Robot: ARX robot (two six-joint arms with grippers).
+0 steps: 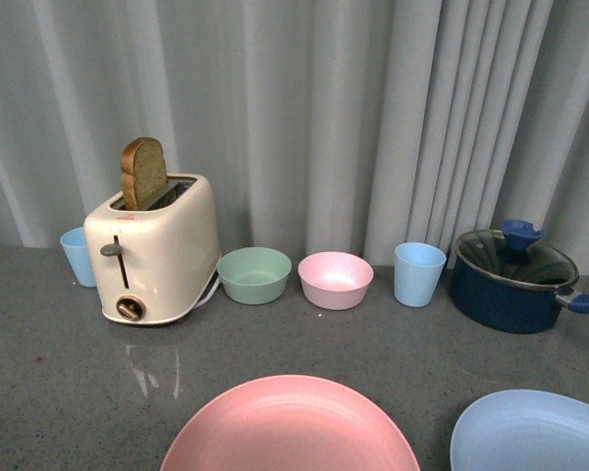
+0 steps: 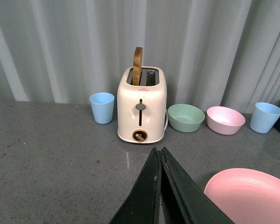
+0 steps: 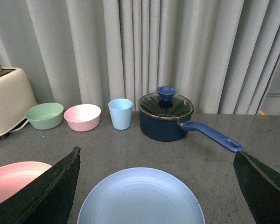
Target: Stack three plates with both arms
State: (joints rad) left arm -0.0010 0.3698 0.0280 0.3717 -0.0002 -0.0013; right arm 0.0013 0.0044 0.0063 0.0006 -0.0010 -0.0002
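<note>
A pink plate (image 1: 290, 427) lies at the near edge of the grey table, with a light blue plate (image 1: 535, 432) to its right; both lie flat and apart. Neither arm shows in the front view. In the left wrist view my left gripper (image 2: 159, 150) is shut with nothing in it, hanging over bare table just left of the pink plate (image 2: 247, 196). In the right wrist view my right gripper (image 3: 156, 152) is wide open, and the light blue plate (image 3: 140, 198) lies below and between its fingers. The pink plate (image 3: 14, 179) shows past one finger.
Along the back stand a blue cup (image 1: 79, 255), a cream toaster (image 1: 157, 250) holding a bread slice, a green bowl (image 1: 253, 275), a pink bowl (image 1: 336, 280), another blue cup (image 1: 419, 274) and a dark blue lidded pot (image 1: 512, 280). A grey curtain hangs behind.
</note>
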